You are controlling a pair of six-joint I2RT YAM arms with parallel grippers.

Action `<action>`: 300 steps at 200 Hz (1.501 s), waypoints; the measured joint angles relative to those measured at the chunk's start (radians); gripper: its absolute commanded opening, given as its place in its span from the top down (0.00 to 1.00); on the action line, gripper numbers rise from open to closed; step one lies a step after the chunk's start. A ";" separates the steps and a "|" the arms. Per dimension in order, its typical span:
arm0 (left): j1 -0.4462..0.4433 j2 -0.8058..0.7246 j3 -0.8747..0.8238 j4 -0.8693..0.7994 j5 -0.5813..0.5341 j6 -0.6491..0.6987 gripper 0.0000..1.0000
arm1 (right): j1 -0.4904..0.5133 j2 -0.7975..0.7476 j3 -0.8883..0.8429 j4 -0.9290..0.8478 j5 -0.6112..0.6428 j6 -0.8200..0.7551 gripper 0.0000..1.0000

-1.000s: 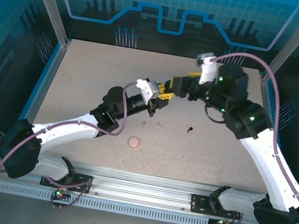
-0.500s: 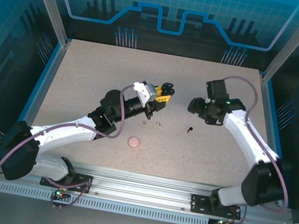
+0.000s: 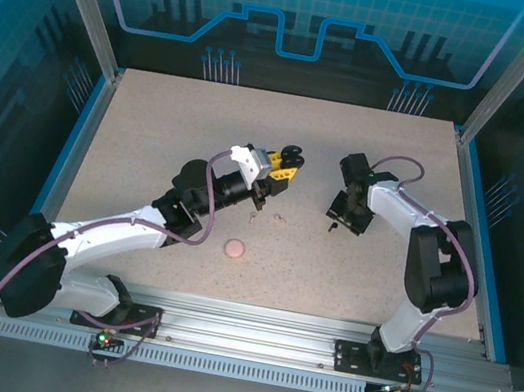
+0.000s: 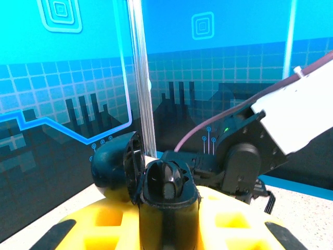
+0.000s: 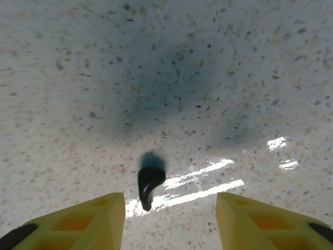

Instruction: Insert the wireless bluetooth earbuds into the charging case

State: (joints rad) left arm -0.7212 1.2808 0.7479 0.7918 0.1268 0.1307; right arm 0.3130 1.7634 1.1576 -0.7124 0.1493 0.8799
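My left gripper (image 3: 282,166) is shut on the black charging case (image 3: 295,153) and holds it above the table. In the left wrist view the case (image 4: 169,182) sits between the yellow fingers (image 4: 237,224) with its lid (image 4: 117,161) swung open to the left. My right gripper (image 3: 343,213) points down at the table, open, over a black earbud (image 3: 333,227). In the right wrist view that earbud (image 5: 150,181) lies on the table just ahead of the two yellow fingertips (image 5: 88,219), nearer the left one and untouched. Two pale earbuds (image 3: 254,219) (image 3: 281,218) lie below the left gripper.
A round pink case (image 3: 234,248) lies closed on the speckled table (image 3: 151,136), nearer the front. Blue-lit walls and metal posts (image 3: 91,14) fence the table on three sides. The right arm's elbow (image 3: 437,268) stands folded at the right.
The right arm has left the held case, swung down and is still sinking over the black earbud, its jaws narrowing. The left arm and the case have stayed nearly still.
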 measured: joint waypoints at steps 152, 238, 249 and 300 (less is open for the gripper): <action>0.000 0.000 -0.010 0.007 0.000 0.000 1.00 | 0.000 0.085 0.004 0.024 -0.004 0.079 0.57; 0.000 0.000 -0.010 0.007 0.000 0.000 1.00 | 0.000 0.079 -0.007 0.027 0.001 0.100 0.65; 0.000 0.000 -0.010 0.007 0.000 0.000 1.00 | 0.000 0.079 -0.008 0.029 0.001 0.101 0.65; 0.000 0.000 -0.010 0.007 0.000 0.000 1.00 | 0.000 0.073 -0.013 0.034 0.000 0.105 0.66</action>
State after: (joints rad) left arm -0.7212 1.2804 0.7376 0.7990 0.1268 0.1307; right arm 0.3134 1.8366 1.1442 -0.6788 0.1497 0.9844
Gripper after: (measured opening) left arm 0.224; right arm 0.347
